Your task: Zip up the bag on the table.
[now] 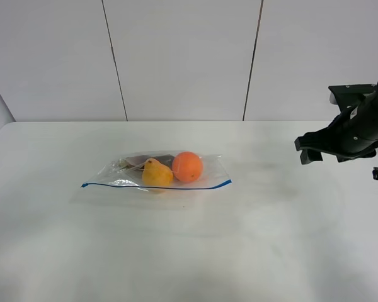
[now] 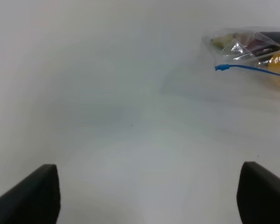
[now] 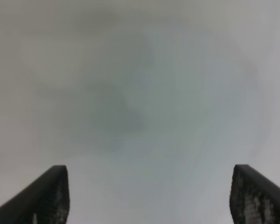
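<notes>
The clear crinkly bag (image 1: pixel 116 170) lies flat mid-table on the white table (image 1: pixel 271 239). Its blue zipper strip (image 1: pixel 132 185) runs along the near edge. An orange (image 1: pixel 187 167), a yellow pear (image 1: pixel 157 173) and a dark item (image 1: pixel 160 159) show through it. The left wrist view shows the bag's end (image 2: pixel 245 49) and the zipper's tip (image 2: pixel 220 68). My left gripper (image 2: pixel 149 196) is open and empty, well short of the bag; it is outside the exterior view. My right gripper (image 1: pixel 312 151) is open and empty above the table's right side, far from the bag; its wrist view (image 3: pixel 149 196) shows only bare table.
A white panelled wall (image 1: pixel 183 56) stands behind the table's far edge. The table top (image 2: pixel 107 102) stretches wide on all sides of the bag. The right arm's black body (image 1: pixel 365 119) hangs over the right edge.
</notes>
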`<state>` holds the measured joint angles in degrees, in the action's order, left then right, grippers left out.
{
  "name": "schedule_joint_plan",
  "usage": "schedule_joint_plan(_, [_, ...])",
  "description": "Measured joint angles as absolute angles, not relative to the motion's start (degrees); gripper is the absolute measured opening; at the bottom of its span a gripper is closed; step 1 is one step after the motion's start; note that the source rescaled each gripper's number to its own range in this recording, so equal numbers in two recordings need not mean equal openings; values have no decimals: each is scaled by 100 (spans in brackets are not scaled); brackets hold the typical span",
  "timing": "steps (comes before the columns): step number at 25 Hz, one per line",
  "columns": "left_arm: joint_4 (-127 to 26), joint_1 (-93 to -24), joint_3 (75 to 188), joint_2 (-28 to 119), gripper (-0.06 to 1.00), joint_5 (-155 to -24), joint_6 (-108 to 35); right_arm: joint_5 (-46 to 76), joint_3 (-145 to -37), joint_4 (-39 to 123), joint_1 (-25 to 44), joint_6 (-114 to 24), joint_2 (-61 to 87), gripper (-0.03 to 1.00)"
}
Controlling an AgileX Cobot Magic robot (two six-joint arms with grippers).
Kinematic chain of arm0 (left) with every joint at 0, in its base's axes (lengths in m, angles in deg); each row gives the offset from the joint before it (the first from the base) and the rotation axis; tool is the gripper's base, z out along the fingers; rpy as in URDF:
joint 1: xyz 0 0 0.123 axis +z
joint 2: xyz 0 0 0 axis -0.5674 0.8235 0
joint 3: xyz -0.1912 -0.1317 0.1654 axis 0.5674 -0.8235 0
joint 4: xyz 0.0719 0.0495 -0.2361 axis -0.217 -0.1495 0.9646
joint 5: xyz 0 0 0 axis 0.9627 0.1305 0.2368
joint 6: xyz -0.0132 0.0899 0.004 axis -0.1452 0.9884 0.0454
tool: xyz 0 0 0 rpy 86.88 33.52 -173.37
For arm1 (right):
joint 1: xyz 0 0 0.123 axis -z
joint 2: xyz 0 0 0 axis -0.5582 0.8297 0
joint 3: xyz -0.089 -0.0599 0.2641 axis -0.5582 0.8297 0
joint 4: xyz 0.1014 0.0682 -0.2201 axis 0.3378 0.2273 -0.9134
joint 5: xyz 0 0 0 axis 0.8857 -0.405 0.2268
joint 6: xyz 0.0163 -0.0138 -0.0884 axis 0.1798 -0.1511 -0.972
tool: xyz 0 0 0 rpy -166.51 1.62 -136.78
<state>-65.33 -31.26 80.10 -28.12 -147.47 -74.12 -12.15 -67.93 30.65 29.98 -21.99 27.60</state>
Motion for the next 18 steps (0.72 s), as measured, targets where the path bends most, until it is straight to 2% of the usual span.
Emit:
schedule_joint_plan(14, [-6533, -3126, 8010, -2812, 99, -14736, -7412, -1678, -6780, 3474, 2998, -2462, 33, 94])
schedule_joint_plan(18, [-6533, -3126, 8010, -2812, 99, -14730, -7412, -1738, -6475, 3520, 2998, -2462, -798, 94])
